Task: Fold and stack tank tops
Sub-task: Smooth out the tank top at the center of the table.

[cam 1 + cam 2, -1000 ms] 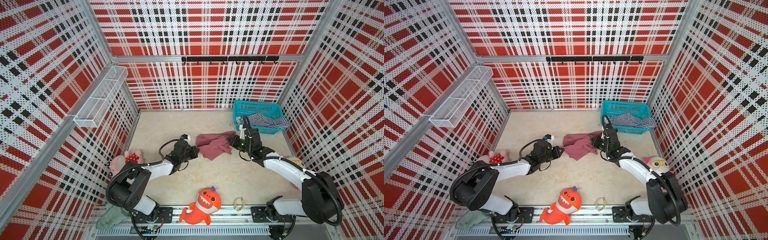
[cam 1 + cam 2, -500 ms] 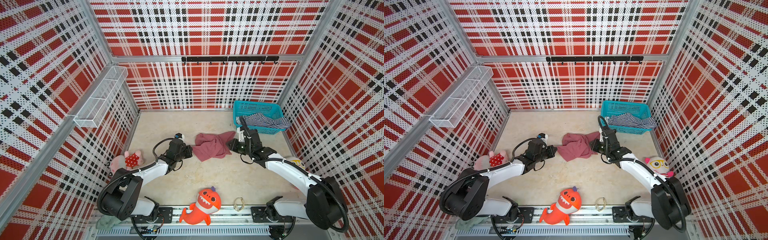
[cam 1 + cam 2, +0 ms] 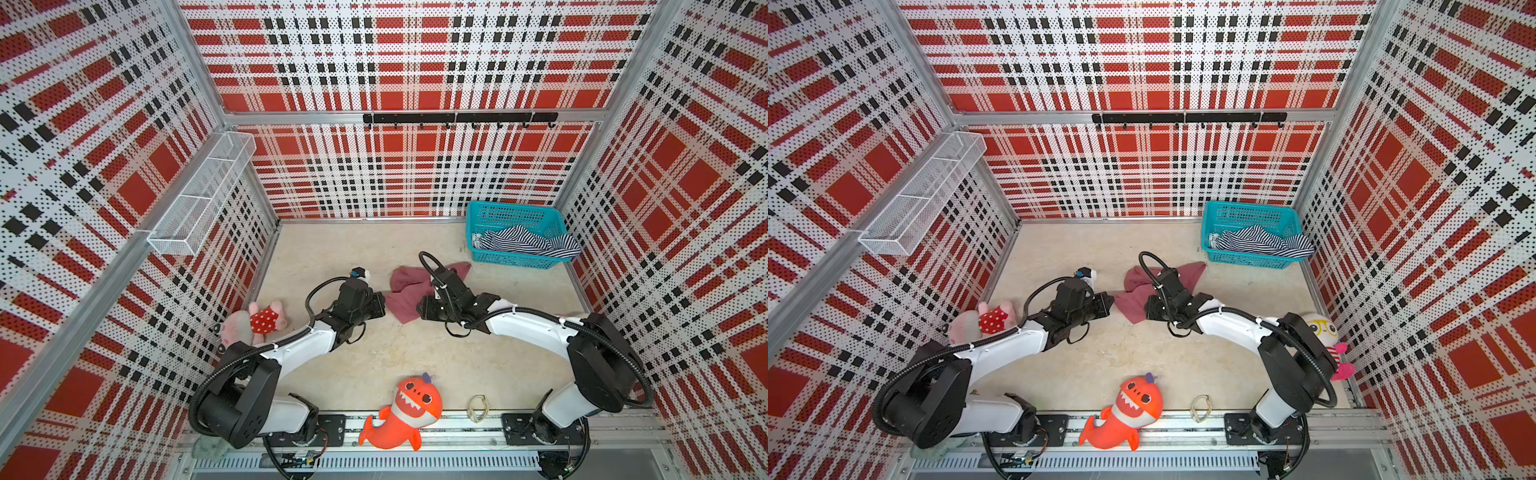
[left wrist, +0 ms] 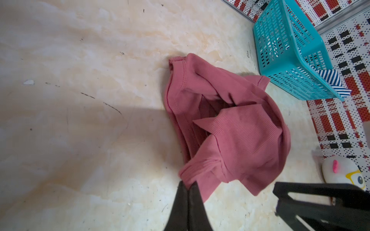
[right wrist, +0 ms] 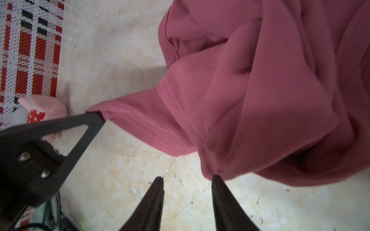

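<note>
Just beside the basket [image 3: 513,259], on its arm side, the rose top [image 3: 402,301] is crumpled, and the striped top [image 3: 524,244] is heaped inside the basket. The rose top is judged light, limp, not slippery, so it is best pinched at a hem or strap edge, not in the loose middle. One banded corner is clamped in the left gripper [image 4: 188,185], while the right gripper [image 5: 187,178] is parted, one tip only touching the hem.

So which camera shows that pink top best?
The left wrist view: the whole pink top lies crumpled in frame. The right wrist view shows only a close-up part; in both top views the right arm hides its middle.
</note>
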Robot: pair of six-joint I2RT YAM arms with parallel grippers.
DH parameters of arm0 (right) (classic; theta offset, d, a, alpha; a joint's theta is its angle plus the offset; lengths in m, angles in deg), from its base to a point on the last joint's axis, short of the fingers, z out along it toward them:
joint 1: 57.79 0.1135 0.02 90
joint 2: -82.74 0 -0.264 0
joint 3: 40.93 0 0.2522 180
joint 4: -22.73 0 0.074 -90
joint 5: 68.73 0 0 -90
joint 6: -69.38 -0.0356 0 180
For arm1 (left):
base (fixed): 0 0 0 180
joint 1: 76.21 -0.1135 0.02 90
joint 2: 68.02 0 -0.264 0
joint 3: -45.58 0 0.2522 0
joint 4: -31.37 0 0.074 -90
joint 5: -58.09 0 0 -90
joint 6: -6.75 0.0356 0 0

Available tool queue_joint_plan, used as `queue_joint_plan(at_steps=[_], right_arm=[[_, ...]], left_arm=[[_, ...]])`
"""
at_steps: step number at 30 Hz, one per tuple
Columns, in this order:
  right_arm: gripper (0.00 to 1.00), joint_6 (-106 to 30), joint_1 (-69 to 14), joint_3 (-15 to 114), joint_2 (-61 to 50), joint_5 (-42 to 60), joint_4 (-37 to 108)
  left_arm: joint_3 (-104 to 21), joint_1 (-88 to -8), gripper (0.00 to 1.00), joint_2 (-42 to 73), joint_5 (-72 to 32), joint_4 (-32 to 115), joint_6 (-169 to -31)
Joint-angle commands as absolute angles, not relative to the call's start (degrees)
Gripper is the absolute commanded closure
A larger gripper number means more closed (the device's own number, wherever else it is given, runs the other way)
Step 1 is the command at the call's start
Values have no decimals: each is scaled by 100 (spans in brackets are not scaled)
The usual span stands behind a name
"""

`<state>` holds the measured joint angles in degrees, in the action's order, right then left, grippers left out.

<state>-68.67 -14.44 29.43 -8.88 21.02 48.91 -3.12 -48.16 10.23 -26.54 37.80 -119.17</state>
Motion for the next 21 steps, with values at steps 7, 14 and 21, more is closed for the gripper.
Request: queue_joint_plan(at_steps=[7,14,21], right_arm=[[56,-7131,-1438,3267,-1560,2931,5039],[59,-7235,-1438,3286,-1915,2889,4958],[66,-7288,-1445,3320,-2196,2902,4826]], left_arm=[[-377,-4688,100,752,-2769,3836,-11884],[-316,-4657,100,689,-2786,3856,-11910],[-298,-4651,100,691,-2773,3819,-11920]])
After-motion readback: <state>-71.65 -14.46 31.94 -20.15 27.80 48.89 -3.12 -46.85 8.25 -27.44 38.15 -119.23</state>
